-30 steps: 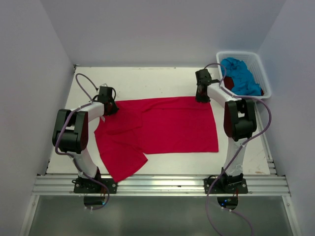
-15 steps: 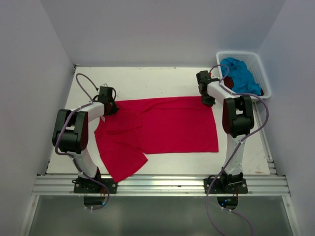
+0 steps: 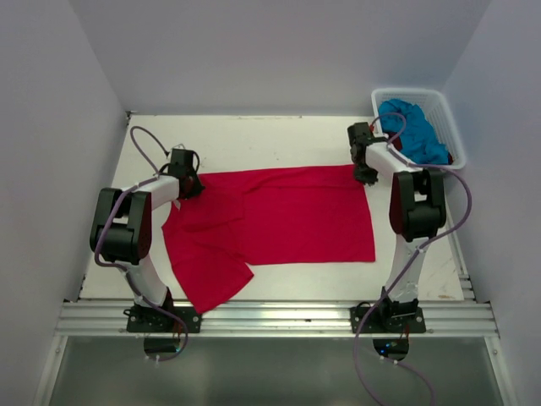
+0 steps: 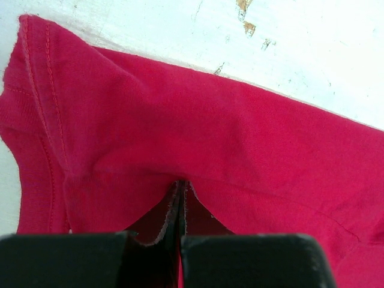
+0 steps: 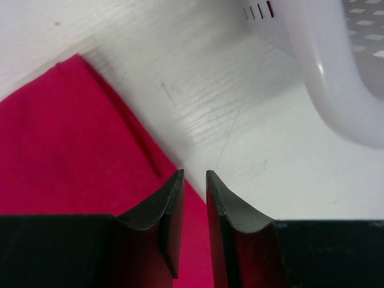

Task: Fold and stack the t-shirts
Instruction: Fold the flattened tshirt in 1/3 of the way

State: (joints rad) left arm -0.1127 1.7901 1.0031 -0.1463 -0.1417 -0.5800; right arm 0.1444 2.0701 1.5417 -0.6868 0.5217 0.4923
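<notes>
A bright red-pink t-shirt [image 3: 287, 216] of soft cloth lies spread flat across a white wooden table [image 3: 254, 139], one sleeve trailing toward the near left edge. The left gripper [image 3: 188, 182] sits at the shirt's far left corner, its jaws closed tight on a pinched ridge of the red-pink cloth. The right gripper [image 3: 365, 173] hangs over the shirt's far right corner, right at the cloth's edge, its jaws a little apart with nothing between them. Beyond the shirt's far right corner stands a white plastic basket [image 3: 450, 127] holding a crumpled turquoise blue t-shirt [image 3: 414, 131]. Dark red cloth [image 5: 269, 8] shows through slots in the basket's wall.
</notes>
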